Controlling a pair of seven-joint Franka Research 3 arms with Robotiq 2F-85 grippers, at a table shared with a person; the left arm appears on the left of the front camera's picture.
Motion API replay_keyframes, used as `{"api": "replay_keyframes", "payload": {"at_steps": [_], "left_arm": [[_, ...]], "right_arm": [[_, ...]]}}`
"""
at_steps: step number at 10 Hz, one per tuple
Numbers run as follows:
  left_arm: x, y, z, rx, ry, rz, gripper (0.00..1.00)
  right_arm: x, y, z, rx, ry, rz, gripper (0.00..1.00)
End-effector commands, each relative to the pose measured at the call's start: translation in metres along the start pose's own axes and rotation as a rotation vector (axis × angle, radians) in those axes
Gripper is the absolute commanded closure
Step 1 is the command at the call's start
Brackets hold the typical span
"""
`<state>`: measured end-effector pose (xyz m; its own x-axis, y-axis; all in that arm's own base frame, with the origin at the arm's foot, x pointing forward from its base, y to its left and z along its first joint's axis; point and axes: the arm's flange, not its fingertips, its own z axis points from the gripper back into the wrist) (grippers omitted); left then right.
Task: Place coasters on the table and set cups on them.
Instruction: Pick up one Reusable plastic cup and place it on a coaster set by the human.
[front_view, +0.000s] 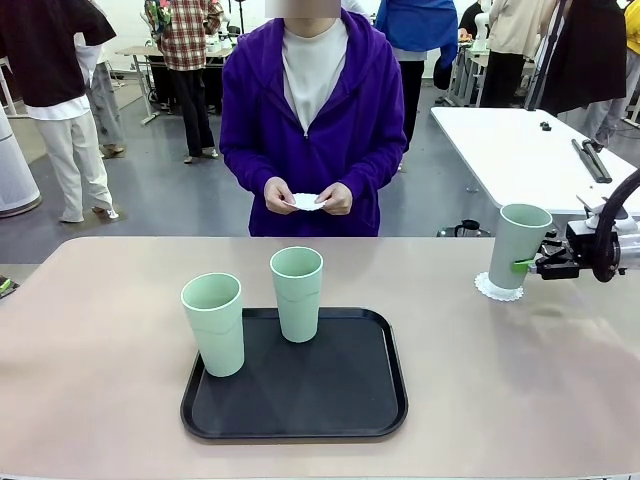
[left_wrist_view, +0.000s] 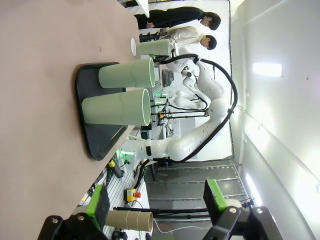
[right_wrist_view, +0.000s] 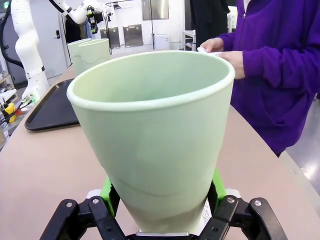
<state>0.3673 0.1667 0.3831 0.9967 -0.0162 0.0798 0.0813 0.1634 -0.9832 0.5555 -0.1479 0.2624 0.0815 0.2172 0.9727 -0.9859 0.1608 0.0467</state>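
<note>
Right gripper (front_view: 525, 265) clamped on cup (front_view: 520, 240), upright just above coaster (front_view: 498, 292). Left gripper (left_wrist_view: 157, 200) spread wide, holding nothing. 2 cups (front_view: 213, 322) (front_view: 297, 292) on black tray (front_view: 350, 400). Person (front_view: 310, 120) holds another coaster (front_view: 305, 201).

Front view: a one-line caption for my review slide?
Right tool grips a mint-green cup just above a doily coaster; two more cups stand on the black tray; the person's hands hold another coaster.

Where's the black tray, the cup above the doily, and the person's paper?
Black tray (front_view: 330, 395): front view, its bare floor.
Cup above the doily (front_view: 518, 240): front view, its side wall.
Person's paper (front_view: 305, 202): front view, its white middle.
</note>
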Motion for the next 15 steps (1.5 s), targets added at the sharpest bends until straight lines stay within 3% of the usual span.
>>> {"api": "replay_keyframes", "payload": {"at_steps": [1,15], "left_arm": [[0.000,-0.001,0.003,-0.012,0.002,-0.018,0.00],[0.000,-0.001,0.003,-0.012,0.002,-0.018,0.00]], "right_arm": [[-0.006,-0.012,0.001,0.007,-0.041,-0.006,0.16],[-0.021,-0.021,-0.006,-0.002,-0.069,-0.087,0.16]]}}
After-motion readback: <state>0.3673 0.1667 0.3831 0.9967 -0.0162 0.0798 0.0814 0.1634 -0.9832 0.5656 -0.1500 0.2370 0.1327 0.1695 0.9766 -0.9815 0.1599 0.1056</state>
